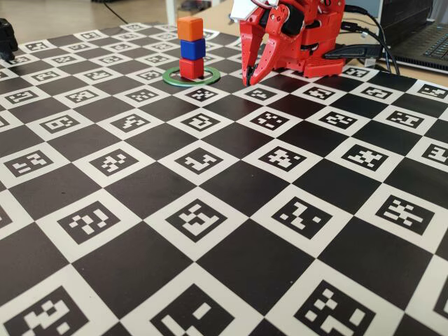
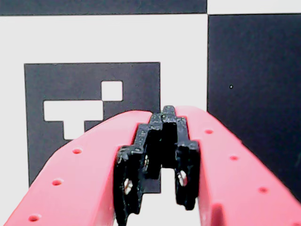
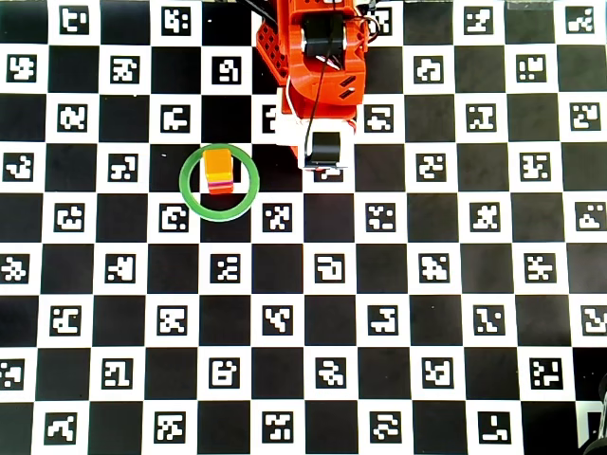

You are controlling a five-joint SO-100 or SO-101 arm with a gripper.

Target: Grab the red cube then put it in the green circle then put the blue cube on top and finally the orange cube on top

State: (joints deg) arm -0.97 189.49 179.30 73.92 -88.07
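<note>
Red cube (image 1: 191, 68) sits inside the green circle (image 1: 170, 77) near the far end of the board (image 1: 224, 210) in the fixed view, and you can see the blue cube (image 1: 192, 48) resting squarely on it, with the orange cube (image 1: 190, 29) on top of that, so the three make one upright stack. From overhead you see mostly the orange top face (image 3: 219, 164), with a thin sliver of red at its lower edge, and the ring (image 3: 196, 192) lies around the stack with the stack a little above the ring's centre. Your gripper (image 1: 250, 77) hangs just to the right of the stack in the fixed view, clear of the cubes, its red fingers pointing down at the board. In the wrist view the two fingers meet at their black tips (image 2: 164, 117), with nothing held between them, so you can take the gripper as closed and empty. Below it the wrist camera shows one white square with a black marker (image 2: 75, 94) and a plain black square to its right. The arm's red base (image 3: 318, 57) stands at the top edge of the overhead view, right of the ring. A laptop (image 1: 420, 35) lies off the board at the far right of the fixed view.
</note>
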